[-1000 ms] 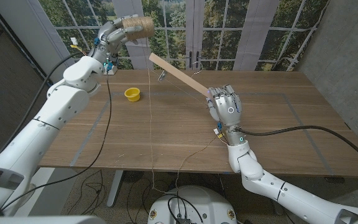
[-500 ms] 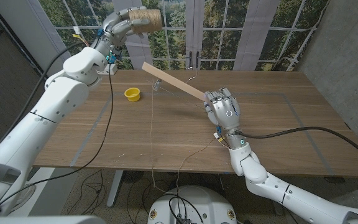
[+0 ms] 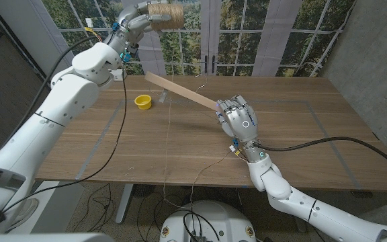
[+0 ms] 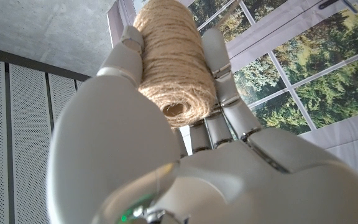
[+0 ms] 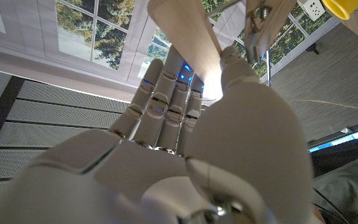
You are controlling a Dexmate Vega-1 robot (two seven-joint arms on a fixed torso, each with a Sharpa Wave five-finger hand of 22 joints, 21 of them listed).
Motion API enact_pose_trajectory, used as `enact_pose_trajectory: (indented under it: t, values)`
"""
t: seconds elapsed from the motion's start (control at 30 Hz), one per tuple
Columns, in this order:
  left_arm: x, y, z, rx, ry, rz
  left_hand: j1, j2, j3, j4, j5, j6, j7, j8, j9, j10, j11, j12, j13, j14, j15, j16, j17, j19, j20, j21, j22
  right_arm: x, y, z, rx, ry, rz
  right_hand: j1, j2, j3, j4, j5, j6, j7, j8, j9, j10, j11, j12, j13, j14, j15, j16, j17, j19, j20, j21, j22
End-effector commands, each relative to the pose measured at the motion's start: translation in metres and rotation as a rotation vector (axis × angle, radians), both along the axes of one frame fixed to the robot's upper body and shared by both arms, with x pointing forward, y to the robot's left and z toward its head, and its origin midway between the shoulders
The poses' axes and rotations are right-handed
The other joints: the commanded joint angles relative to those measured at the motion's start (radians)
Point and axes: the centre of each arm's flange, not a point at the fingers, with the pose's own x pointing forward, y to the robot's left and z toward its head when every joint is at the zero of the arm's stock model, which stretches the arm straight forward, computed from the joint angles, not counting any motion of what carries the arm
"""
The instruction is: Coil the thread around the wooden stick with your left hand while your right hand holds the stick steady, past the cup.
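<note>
The left robot hand (image 3: 138,15) is raised high above the desk (image 3: 180,141), gripping a spool of twine (image 3: 166,13). A thin thread, barely visible, hangs from it. The right robot hand (image 3: 239,119) grips the wooden stick (image 3: 180,91), which slants past the yellow cup (image 3: 143,101).

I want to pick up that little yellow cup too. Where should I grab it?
Grab the small yellow plastic cup by its rim, coming straight down from above. It stands upright on the wooden table with its open top facing up and bare space around it, so fingers can probably pinch opposite sides of the short wall.
</note>
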Motion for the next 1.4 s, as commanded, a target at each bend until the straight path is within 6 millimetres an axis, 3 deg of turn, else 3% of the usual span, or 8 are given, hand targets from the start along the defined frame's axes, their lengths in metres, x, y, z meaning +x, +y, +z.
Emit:
enact_pose_trajectory:
  t: [0.03,0.2,0.37,0.8,0.93,1.13,1.4]
  values:
    - [0.006,-0.015,0.001,0.033,0.035,-0.050,0.149,0.156,0.065,0.055,0.007,0.153,0.149,-0.004,0.002,0.316,-0.140,0.047,0.077,0.516,-0.275,0.000,0.129,-0.020,-0.122,0.007,0.002,-0.007,0.008,0.012,-0.012,-0.034,0.028,0.118,0.130,0.006,0.001,0.005,0.111,-0.111,0.003,0.039,0.075,-0.073,0.006,0.098,0.078,-0.119,-0.003,0.003,-0.007,-0.140,0.007,0.003]
    - [0.000,-0.011,-0.005,0.051,0.023,-0.015,0.148,0.155,0.066,0.056,0.006,0.155,0.147,-0.006,0.001,0.320,-0.143,0.048,0.077,0.517,-0.275,-0.002,0.129,-0.020,-0.122,0.010,0.002,-0.002,0.004,0.017,0.006,-0.035,0.020,0.118,0.130,0.005,0.000,0.006,0.113,-0.110,0.003,0.037,0.077,-0.077,0.005,0.097,0.080,-0.120,-0.005,0.005,-0.007,-0.138,0.008,0.003]
    - [0.008,-0.014,-0.007,0.035,0.058,-0.030,0.146,0.155,0.067,0.057,0.006,0.157,0.147,-0.007,0.002,0.321,-0.141,0.048,0.078,0.519,-0.275,-0.004,0.130,-0.020,-0.122,0.013,0.002,0.000,0.006,0.018,-0.002,-0.043,0.031,0.119,0.130,0.005,-0.001,0.006,0.112,-0.110,0.002,0.036,0.079,-0.077,0.005,0.099,0.082,-0.120,-0.007,0.007,-0.006,-0.138,0.010,0.003]
    - [0.013,-0.058,0.008,0.134,0.054,-0.110,0.144,0.155,0.072,0.057,0.006,0.158,0.148,-0.011,0.005,0.319,-0.139,0.045,0.079,0.520,-0.275,-0.011,0.130,-0.024,-0.122,0.017,0.000,0.008,0.029,0.027,-0.050,-0.040,0.093,0.119,0.130,0.003,-0.001,0.008,0.114,-0.111,0.001,0.033,0.080,-0.079,0.001,0.098,0.086,-0.119,-0.013,0.013,-0.005,-0.137,0.014,0.002]
    - [0.005,-0.067,0.009,0.137,0.038,-0.155,0.143,0.154,0.073,0.057,0.006,0.159,0.148,-0.012,0.006,0.319,-0.140,0.043,0.079,0.520,-0.275,-0.014,0.130,-0.026,-0.122,0.019,0.000,0.017,0.031,0.030,-0.064,-0.012,0.057,0.118,0.129,0.003,-0.001,0.008,0.114,-0.111,0.000,0.032,0.082,-0.080,0.000,0.097,0.086,-0.119,-0.015,0.014,-0.005,-0.137,0.015,0.002]
    - [-0.004,-0.070,0.001,0.185,0.056,-0.191,0.143,0.154,0.076,0.056,0.006,0.159,0.148,-0.015,0.008,0.321,-0.139,0.044,0.080,0.522,-0.275,-0.017,0.131,-0.027,-0.122,0.022,-0.001,0.030,0.030,0.037,-0.036,0.050,0.012,0.120,0.129,0.002,-0.002,0.008,0.120,-0.108,0.002,0.030,0.088,-0.076,0.000,0.096,0.089,-0.121,-0.017,0.016,-0.004,-0.136,0.016,0.002]
    - [-0.013,-0.058,-0.012,0.164,0.049,-0.146,0.143,0.153,0.079,0.055,0.005,0.162,0.151,-0.017,0.010,0.324,-0.142,0.042,0.079,0.526,-0.276,-0.021,0.131,-0.028,-0.122,0.027,-0.001,0.044,0.025,0.051,0.007,0.103,-0.042,0.124,0.129,0.003,-0.006,0.009,0.123,-0.103,0.001,0.028,0.092,-0.069,-0.003,0.092,0.101,-0.120,-0.015,0.021,-0.002,-0.133,0.019,0.002]
